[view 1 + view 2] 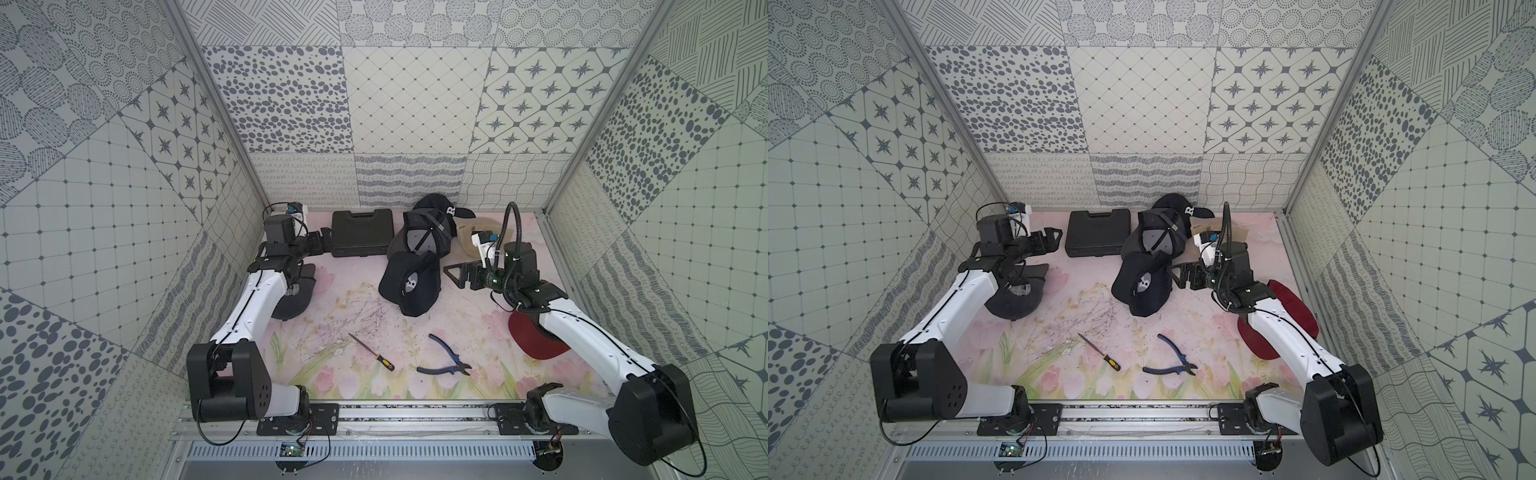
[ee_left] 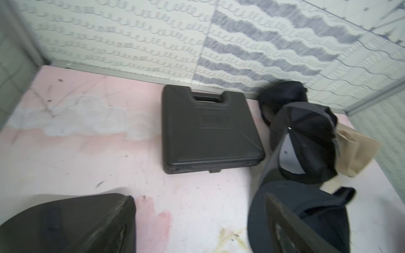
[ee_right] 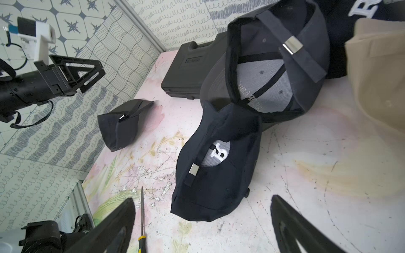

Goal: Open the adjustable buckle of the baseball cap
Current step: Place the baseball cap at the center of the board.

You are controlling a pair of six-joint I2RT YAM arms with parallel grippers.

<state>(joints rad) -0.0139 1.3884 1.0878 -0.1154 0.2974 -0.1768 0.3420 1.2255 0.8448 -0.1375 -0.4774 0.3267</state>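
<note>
In the approach step, left tool [image 3: 102,69] and right tool [image 1: 455,275] hung spread and empty, next needing to grip the silver metal buckle [image 3: 194,169] on the navy cloth baseball cap [image 3: 219,188].

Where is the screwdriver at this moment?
In both top views the screwdriver lies on the table near its front middle, just left of the blue pliers.

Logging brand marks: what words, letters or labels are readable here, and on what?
"R": white embroidery on the black cap by the back wall.
"B": white, showing through the rear opening of the navy cap mid-table.
Embossed plate on the black plastic tool case: too blurred.
Inner-band lettering of the grey cap: unreadable.
</note>
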